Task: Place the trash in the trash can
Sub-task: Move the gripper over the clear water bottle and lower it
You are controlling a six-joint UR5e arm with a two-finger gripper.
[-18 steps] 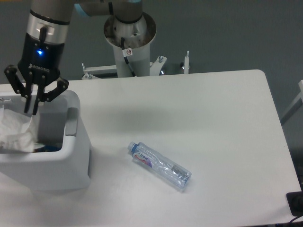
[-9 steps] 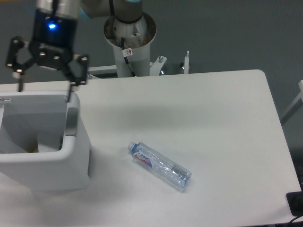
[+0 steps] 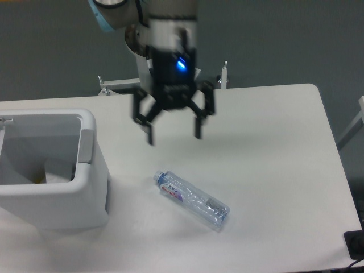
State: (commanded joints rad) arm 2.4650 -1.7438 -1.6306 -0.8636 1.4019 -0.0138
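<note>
Lying on its side on the white table (image 3: pixel 267 148), well to the right of the big white plastic trash can (image 3: pixel 85 196), was the clear crushed plastic water bottle (image 3: pixel 191 199). The black two-finger claw (image 3: pixel 174 133) hung above the table, up past the bottle's cap end, spread wide and holding nothing. The bottle looked light, thin and bendy, maybe a bit slippery. Its middle seemed the best place to pinch. The blue and red label (image 3: pixel 173 191) had writing too small to read. Something pale sat inside the can.
</note>
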